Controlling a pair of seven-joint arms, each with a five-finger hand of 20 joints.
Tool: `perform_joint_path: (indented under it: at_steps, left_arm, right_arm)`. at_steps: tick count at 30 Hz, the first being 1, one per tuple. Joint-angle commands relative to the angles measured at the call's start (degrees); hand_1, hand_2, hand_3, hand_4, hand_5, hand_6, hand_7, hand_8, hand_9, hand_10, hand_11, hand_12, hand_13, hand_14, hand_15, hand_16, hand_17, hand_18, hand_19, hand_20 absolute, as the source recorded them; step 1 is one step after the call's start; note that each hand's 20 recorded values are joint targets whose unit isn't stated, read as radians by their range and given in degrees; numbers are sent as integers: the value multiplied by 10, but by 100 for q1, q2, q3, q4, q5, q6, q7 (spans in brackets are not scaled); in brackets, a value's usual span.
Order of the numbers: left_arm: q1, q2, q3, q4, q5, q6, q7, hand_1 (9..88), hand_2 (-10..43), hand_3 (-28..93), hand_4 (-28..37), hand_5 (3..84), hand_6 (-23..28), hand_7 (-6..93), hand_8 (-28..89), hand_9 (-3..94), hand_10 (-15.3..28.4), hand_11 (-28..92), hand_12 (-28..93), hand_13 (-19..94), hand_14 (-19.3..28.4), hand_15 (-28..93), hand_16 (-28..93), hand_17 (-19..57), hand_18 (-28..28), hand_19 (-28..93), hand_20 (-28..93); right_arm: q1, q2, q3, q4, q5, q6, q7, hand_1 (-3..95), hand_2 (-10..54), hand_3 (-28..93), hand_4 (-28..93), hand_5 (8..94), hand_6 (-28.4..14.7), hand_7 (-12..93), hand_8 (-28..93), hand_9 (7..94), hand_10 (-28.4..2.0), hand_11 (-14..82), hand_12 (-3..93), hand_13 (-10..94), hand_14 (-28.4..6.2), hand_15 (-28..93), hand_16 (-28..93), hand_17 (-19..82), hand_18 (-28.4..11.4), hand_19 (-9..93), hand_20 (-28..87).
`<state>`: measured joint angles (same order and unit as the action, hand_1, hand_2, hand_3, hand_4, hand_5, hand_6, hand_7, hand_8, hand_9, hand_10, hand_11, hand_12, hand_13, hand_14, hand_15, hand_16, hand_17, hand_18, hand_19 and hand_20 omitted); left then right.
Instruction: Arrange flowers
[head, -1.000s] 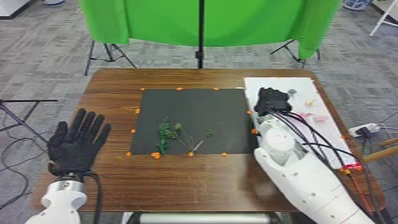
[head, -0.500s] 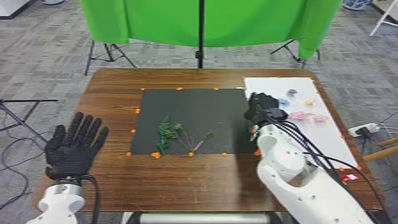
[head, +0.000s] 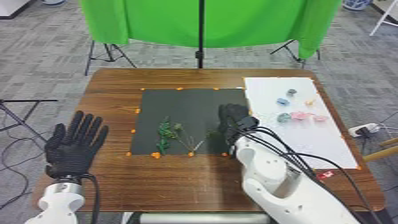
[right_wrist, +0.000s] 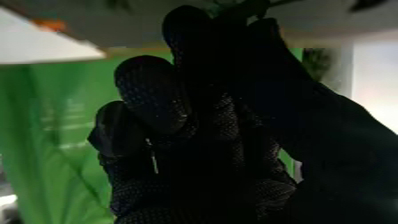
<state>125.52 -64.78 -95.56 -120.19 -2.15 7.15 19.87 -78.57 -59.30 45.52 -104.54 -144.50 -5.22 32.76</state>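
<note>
In the head view, my right hand (head: 233, 117) is over the right part of the black mat (head: 182, 102). Green sprigs lie on the mat's lower part: a leafy one (head: 164, 131) at left, a thin-stemmed one (head: 179, 128) beside it, and another (head: 210, 134) close to my right hand. Colored flowers lie on the white sheet: blue (head: 282, 101), teal (head: 284, 117) and pink (head: 320, 119). My left hand (head: 75, 147) is open, left of the mat. In the right wrist view, greenery (right_wrist: 220, 6) appears beside my right hand (right_wrist: 213, 120); whether it is held is unclear.
The white sheet (head: 324, 145) covers the brown table's (head: 169, 185) right side. Orange markers (head: 155, 155) line the mat's edges. A red item (head: 326, 174) lies near my right forearm. Dark cables run along that arm.
My right hand has moved left and slightly down in the head view, from the white sheet to over the mat. The teal and blue flowers are now uncovered. The left arm has barely shifted.
</note>
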Motion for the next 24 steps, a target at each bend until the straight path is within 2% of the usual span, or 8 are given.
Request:
perform_joint_path:
  at_steps: [1,5,8,13,19,24]
  left_arm:
    - [106,7,6,-4,-37,49,-3,315,139,766,-283,454,93,97,-90,386,145,167,83,276,148,273,-65,-66,127,320,107]
    - [102,8,14,-4,-46,61,-13,314,140,765,-283,454,93,96,-90,386,145,167,83,276,148,274,-65,-66,127,320,107]
    - [68,3,47,5,-63,85,-39,313,141,766,-283,453,92,97,-90,386,144,167,82,276,148,274,-65,-66,127,320,107]
    - [35,-3,76,12,-55,39,-57,312,142,765,-283,453,92,96,-90,387,145,168,83,277,147,276,-65,-66,127,320,107]
    - [67,-10,56,4,-52,57,-41,310,143,766,-283,453,93,97,-90,387,146,168,83,277,148,277,-65,-66,127,320,108]
    - [72,-37,68,7,-54,45,-50,310,143,766,-283,455,93,98,-90,387,146,168,84,277,149,278,-65,-66,127,320,107]
  right_arm:
    - [-119,-16,70,-83,138,-224,36,587,-95,794,-283,766,-21,432,93,891,-118,96,387,721,-102,592,420,371,-270,932,461]
    - [-155,-29,82,-147,186,-116,57,534,-95,783,-282,749,-36,380,65,867,-131,102,368,700,-128,640,359,368,-271,932,469]
    - [-186,-63,102,-180,276,-48,100,505,-95,779,-276,727,-45,362,62,834,-144,164,314,694,-141,670,288,367,-271,932,473]
    - [-254,-74,122,-227,302,1,126,457,-95,767,-261,734,-56,331,45,803,-168,255,209,687,-148,681,265,365,-271,932,474]
    - [-309,-45,193,-390,399,61,199,445,-95,773,-256,736,-58,308,34,798,-172,248,196,685,-152,679,262,364,-272,932,473]
    - [-420,-27,323,-605,463,238,293,412,-95,808,-248,689,-63,279,26,753,-183,256,196,673,-157,687,260,371,-271,932,475]
